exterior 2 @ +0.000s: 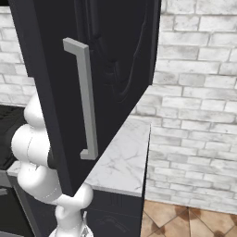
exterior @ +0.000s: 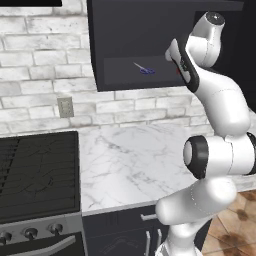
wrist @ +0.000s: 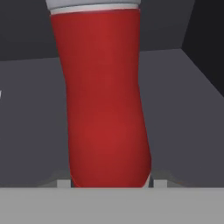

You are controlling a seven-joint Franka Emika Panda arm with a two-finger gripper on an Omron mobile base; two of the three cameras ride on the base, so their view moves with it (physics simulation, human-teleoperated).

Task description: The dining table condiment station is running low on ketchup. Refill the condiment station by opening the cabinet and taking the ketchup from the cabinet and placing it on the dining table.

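Note:
The ketchup (wrist: pixel 105 100), a red bottle with a pale cap at its top, stands close up in the hand view. My gripper (wrist: pixel 111 183) has a fingertip (wrist: pixel 64 183) pressed to each side of its base. The black cabinet (exterior: pixel 140 30) is open, and my hand (exterior: pixel 182 62) reaches onto its lower shelf (exterior: pixel 125 77), where a sliver of red ketchup (exterior: pixel 177 71) shows beside it. The cabinet's door (exterior 2: pixel 115 60) with its silver bar handle (exterior 2: pixel 85 97) is swung wide. The dining table is out of view.
A small blue-handled tool (exterior: pixel 145 70) lies on the same shelf, left of my hand. Below are a marble counter (exterior: pixel 135 160), a stove (exterior: pixel 37 170) at its left and dark drawers (exterior: pixel 125 230). The open door hangs over the counter's right end (exterior 2: pixel 125 157).

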